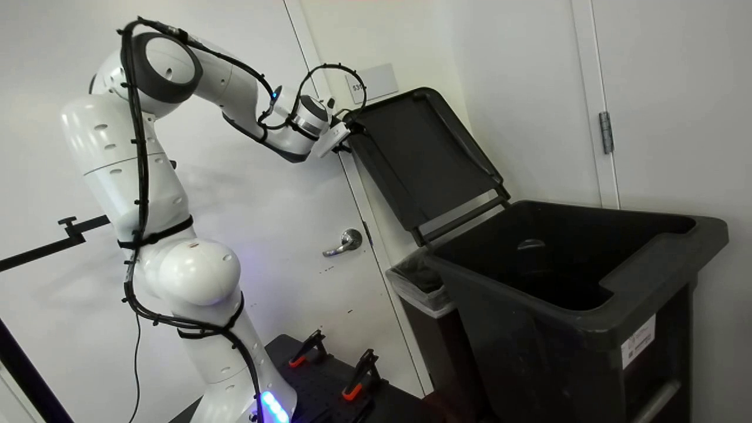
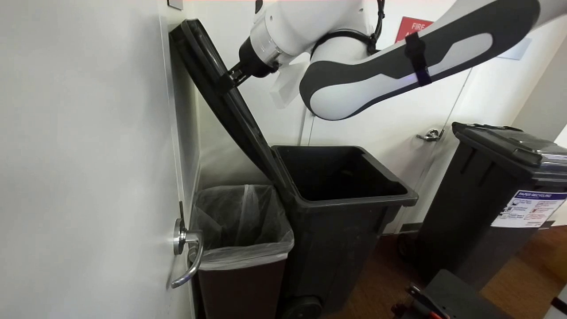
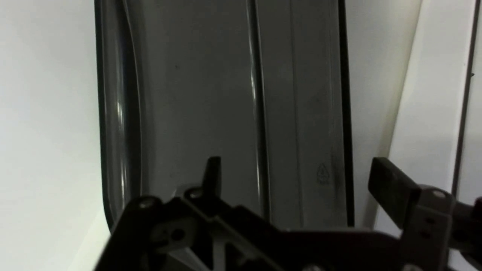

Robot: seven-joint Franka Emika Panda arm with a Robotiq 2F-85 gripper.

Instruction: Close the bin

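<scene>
Beside the wastebasket [image 2: 241, 288], the bin [image 2: 334, 250] stands, lid [image 1: 420, 158] raised. Above wastebasket level: gripper [image 3: 296, 175] at lid edge, 2 jaws spread apart, contact unconfirmed. Probable step: engaging lid. Next move should swing it away from wastebasket.

In an exterior view I have the bin [image 2: 334, 239] standing open, its lid [image 2: 232, 110] tilted steeply up on the left. My arm [image 2: 345, 97] extends in above the bin from the right, and the gripper [image 2: 230, 82] sits at the raised lid, high over the bin's left side; I can't tell whether it touches. Just left of the bin is a brown wastebasket [image 2: 241, 288] with a clear liner [image 2: 246, 261]. Well apart to the bin's right, a paper-recycling container [image 2: 465, 212] has its top down.
</scene>
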